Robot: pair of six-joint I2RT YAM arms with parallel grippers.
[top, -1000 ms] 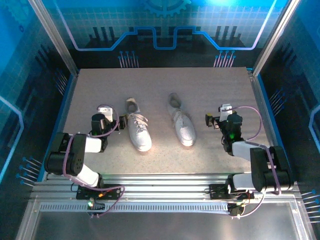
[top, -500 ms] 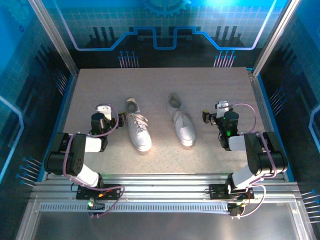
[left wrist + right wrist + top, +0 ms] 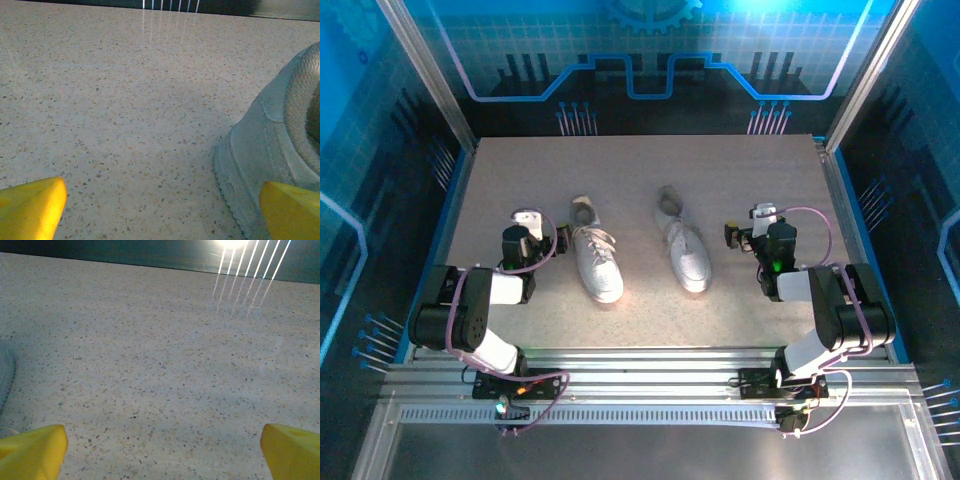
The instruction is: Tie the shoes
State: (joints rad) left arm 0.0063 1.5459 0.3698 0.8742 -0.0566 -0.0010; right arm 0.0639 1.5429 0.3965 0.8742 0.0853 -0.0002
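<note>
Positions are referenced to the left shoe [image 3: 595, 262].

- The left shoe is lying on the speckled table [image 3: 720, 165], with its toe pointing toward the arm bases and its heel opening facing the far wall. Its laces [image 3: 601, 240] are spreading loosely across the upper. From above I cannot tell whether there is a knot.
- The right shoe [image 3: 684, 250] is lying to the right of the left shoe, apart from it and roughly parallel, set slightly farther back.
- The left gripper [image 3: 545, 227] is sitting low just to the left of the left shoe, beside its heel end and not touching it. The claw is standing released and is gripping nothing.
- In the left wrist view, the left gripper [image 3: 160, 212] is showing its yellow fingertips [image 3: 32, 207] wide apart with bare table between them. The left shoe's heel [image 3: 265, 150] is rising just ahead of the right-hand fingertip.
- The right gripper [image 3: 748, 222] is sitting well to the right of the left shoe, beyond the right shoe, near it but apart. This claw is also standing released and empty.
- In the right wrist view, the right gripper [image 3: 161, 452] is spreading its fingertips over bare table. A grey sliver of the right shoe's sole [image 3: 4, 375] is showing at the left border.
</note>
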